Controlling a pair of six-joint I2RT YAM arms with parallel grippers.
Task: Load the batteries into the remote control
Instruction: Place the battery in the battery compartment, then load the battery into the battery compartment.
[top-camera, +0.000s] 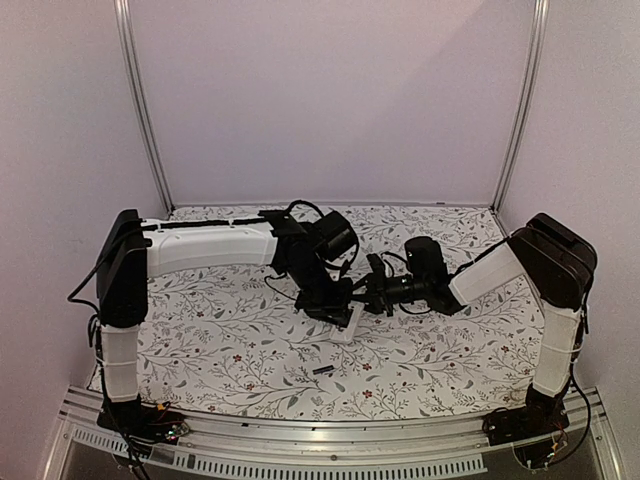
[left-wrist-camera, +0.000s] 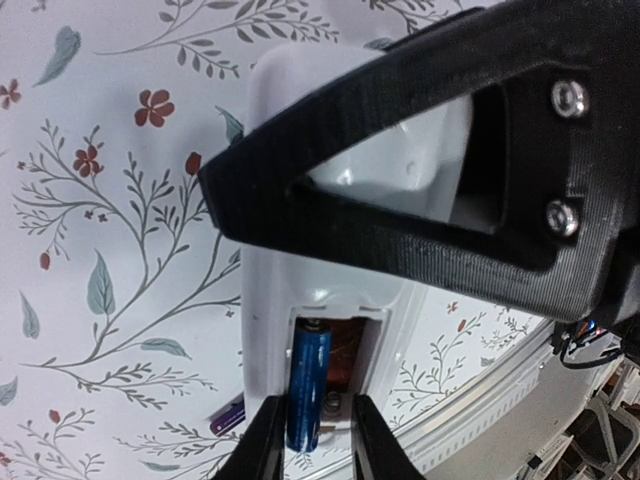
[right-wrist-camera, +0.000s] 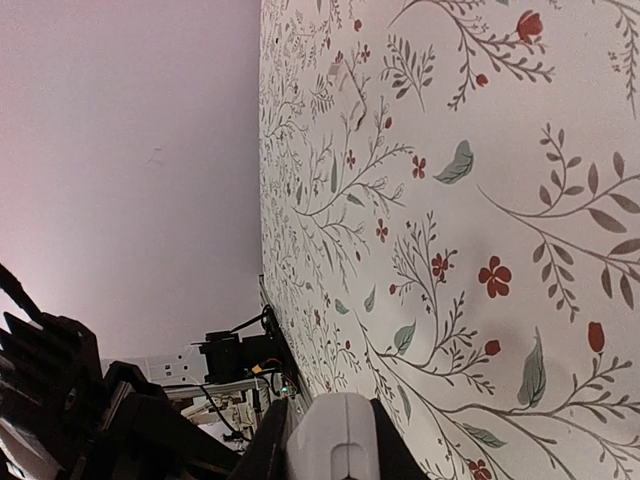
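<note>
The left gripper (left-wrist-camera: 318, 420) stands slightly open, its fingers either side of the blue battery (left-wrist-camera: 308, 385) with a gap showing on one side, so it has no grip on it. That battery lies lengthwise in the open battery bay (left-wrist-camera: 352, 350) of the white remote control (left-wrist-camera: 268, 300). At the remote's other end the right gripper (right-wrist-camera: 330, 425) is closed on its body, holding it bay-side up. A second, dark battery (top-camera: 322, 370) lies apart from the remote, on the floral table cover (top-camera: 220, 340) toward the arm bases.
</note>
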